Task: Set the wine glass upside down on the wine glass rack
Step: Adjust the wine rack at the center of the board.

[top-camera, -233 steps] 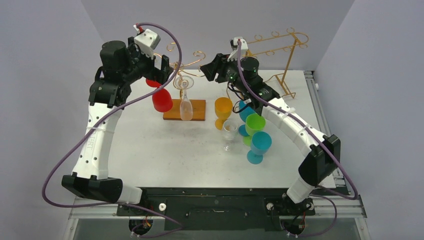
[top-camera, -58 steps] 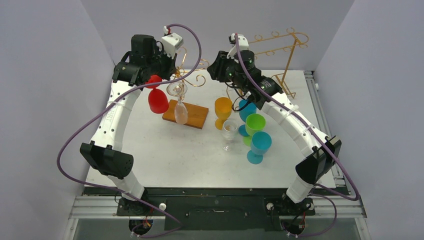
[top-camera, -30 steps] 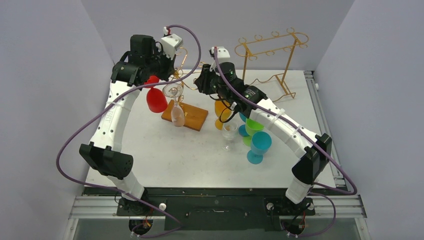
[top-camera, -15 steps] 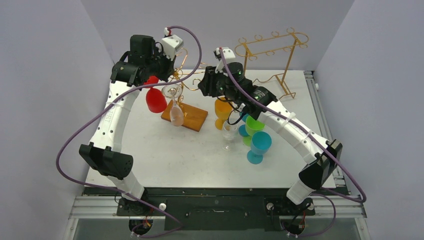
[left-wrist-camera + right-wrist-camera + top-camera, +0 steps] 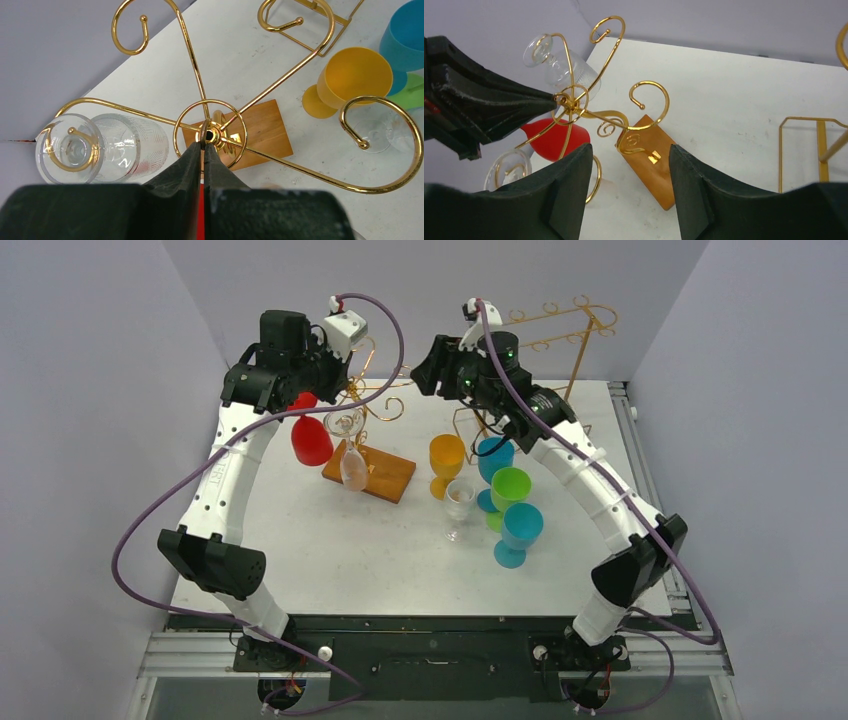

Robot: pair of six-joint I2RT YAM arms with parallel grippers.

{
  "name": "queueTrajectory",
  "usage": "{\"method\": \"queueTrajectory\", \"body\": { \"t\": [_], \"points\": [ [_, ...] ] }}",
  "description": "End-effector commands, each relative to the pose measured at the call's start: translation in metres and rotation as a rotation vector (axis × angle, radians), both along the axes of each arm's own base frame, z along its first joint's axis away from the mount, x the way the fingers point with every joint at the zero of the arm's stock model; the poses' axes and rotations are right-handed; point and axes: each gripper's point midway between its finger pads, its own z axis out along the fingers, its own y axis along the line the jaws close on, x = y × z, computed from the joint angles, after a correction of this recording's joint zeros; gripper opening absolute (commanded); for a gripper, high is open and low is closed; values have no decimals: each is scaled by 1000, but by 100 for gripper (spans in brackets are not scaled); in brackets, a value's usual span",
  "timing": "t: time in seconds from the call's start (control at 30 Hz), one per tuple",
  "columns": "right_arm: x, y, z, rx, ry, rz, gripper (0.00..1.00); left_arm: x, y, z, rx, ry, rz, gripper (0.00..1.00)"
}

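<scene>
Clear wine glass (image 5: 127,152) hangs upside down on a curl just left of your left pincer (image 5: 204,145). That pincer's pinched shut on the top knob of the wine glass rack (image 5: 265,132). Your right pincer (image 5: 630,150) gapes wide, empty, to the right of the rack, not touching.

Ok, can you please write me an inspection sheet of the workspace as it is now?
Surface: white table, bare in front.
Job's things: rack at back left; clear glass hangs upside down on it; red glass upside down beside.
Clutter: upright glasses right of centre; wire frame behind.
Grippers: left gripper shut at the rack's top; right gripper open, empty.
Cables: purple cables loop off both arms.
Surroundings: grey walls, nothing else seen.
</scene>
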Motion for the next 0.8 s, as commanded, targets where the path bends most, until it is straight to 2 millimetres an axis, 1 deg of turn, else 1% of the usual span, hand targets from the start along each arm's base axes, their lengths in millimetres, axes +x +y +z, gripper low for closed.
{"method": "queueTrajectory", "body": {
  "t": [0.0, 0.03, 0.1, 0.13, 0.3, 0.47, 0.53, 0.7, 0.77],
  "points": [
    [26, 21, 3, 68, 1, 21, 54, -8, -2, 27, -26, -76, -22, 0],
    [32, 22, 4, 78, 0, 18, 54, -8, -2, 27, -29, -77, -24, 0],
    [47, 26, -3, 87, 11, 11, 53, -8, -3, 26, -32, -73, -27, 0],
    [53, 26, -3, 94, 8, 7, 53, -8, -3, 26, -33, -72, -29, 0],
    [70, 30, -12, 123, 9, -6, 45, -8, -5, 24, -38, -70, -36, 0],
    [71, 35, -19, 159, 21, 4, 30, -5, -7, 24, -55, -76, -30, 0],
    [69, 35, -19, 170, 20, 5, 27, -3, -7, 24, -55, -80, -24, 0],
    [58, 34, -21, 178, 18, 3, 16, 5, -5, 28, -48, -90, -7, 0],
    [52, 35, -23, 181, 23, 3, 9, 8, -5, 28, -49, -92, -2, 0]
  ]
}}
